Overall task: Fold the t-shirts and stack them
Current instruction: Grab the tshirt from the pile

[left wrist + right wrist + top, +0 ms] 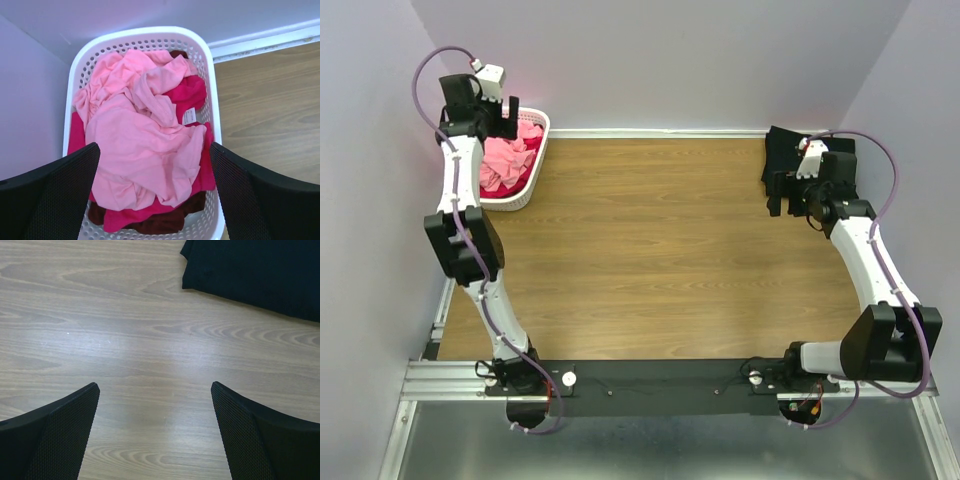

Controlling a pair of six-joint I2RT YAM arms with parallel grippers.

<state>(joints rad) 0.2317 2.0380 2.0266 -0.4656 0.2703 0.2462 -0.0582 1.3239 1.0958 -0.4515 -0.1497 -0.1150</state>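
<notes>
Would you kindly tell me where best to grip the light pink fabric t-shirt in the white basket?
Probably the raised ridge of folds mid-heap on the light pink fabric t-shirt, from straight above: it lies topmost, and the white perforated plastic basket walls off the sides.

walls [660,60] pale lilac | table [650,250] wood-grain | near rail [440,380] seemingly aluminium | light even

Basket [542,150] set at upper left of top view, in far corner of table [650,240]. Crumpled t-shirts [508,160] heaped inside basket; in left wrist view, one spread on top, others tucked beneath and along lower edge. Folded t-shirt [780,145] laid flat on table at upper right. Left gripper [154,147] positioned above heap. Right gripper [155,387] positioned above bare table, folded t-shirt at upper right of that frame.
</notes>
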